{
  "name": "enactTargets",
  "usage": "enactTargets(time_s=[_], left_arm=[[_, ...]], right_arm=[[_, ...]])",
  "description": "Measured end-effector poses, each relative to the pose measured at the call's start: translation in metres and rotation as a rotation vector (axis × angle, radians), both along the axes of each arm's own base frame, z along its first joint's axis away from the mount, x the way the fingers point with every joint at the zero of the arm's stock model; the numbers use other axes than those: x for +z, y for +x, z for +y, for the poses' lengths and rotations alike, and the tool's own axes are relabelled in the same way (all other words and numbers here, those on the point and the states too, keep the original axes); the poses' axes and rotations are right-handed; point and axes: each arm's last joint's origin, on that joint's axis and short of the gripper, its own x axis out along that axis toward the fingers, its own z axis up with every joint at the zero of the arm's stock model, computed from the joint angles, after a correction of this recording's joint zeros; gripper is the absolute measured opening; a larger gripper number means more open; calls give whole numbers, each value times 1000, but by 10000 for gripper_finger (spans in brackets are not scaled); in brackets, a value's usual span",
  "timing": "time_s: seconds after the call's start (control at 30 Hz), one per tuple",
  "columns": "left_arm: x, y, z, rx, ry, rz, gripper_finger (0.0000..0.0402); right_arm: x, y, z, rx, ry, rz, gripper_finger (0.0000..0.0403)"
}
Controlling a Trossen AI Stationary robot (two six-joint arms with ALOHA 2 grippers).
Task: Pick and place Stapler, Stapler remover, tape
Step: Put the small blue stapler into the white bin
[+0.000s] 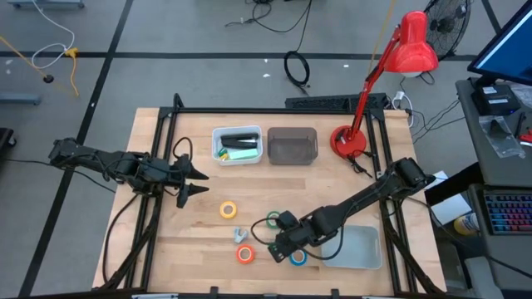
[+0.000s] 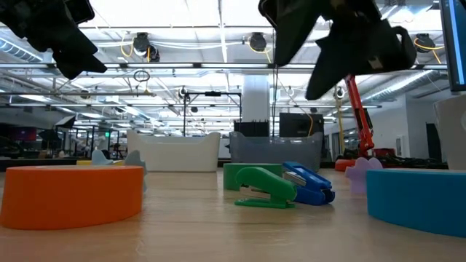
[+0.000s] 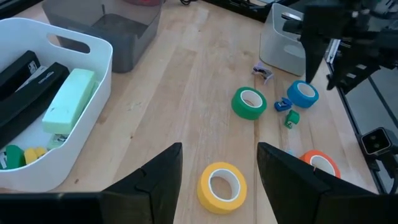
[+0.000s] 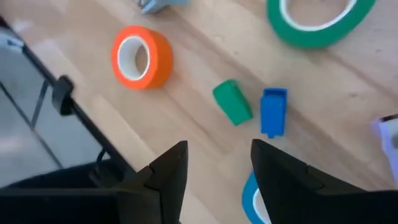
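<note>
So the right gripper (image 1: 278, 247) is hanging over the front-middle of the table (image 1: 158, 257), fingers spread with nothing between them. Right under it in the wrist view sit a small green lump (image 4: 232, 101) and a small blue lump (image 4: 273, 111), just beside each other on the wood.

Tape rolls, taking the table centre in the overhead view as the clock: the yellow roll (image 1: 228, 210) is roughly at 8 o'clock, the green roll (image 1: 273, 220) around 6, the orange roll (image 1: 244, 254) near the front edge around 7, and the blue roll (image 1: 298, 257) at about 5, just beside the right gripper and a little way from the pale tray (image 1: 366, 249). A little pale clip-like thing (image 1: 238, 236) lies between yellow and orange, can't tell what it is.

The left gripper (image 1: 199, 183) waits out at 9 o'clock, fingers apart and empty, with the yellow roll ahead of it.

At the back, the white bin (image 1: 218, 158) holds black stapler-looking things (image 3: 28, 78), a light green block (image 3: 68, 99) and some small bits. The grey bin (image 1: 292, 145) sits just beside it, and a red lamp (image 1: 399, 58) stands at 2 o'clock.
</note>
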Motion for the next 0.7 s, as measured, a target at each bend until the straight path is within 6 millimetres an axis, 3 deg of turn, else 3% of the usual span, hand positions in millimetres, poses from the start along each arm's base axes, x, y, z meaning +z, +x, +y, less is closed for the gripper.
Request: enactTargets(time_s=[0.3, 0.7], left_arm=[[0, 0, 0, -1, 8, 0, 209], [0, 0, 1, 15, 30, -2, 209]], right_arm=[[-21, -7, -16, -15, -52, 100, 171], [-33, -2, -19, 83, -13, 68, 169]])
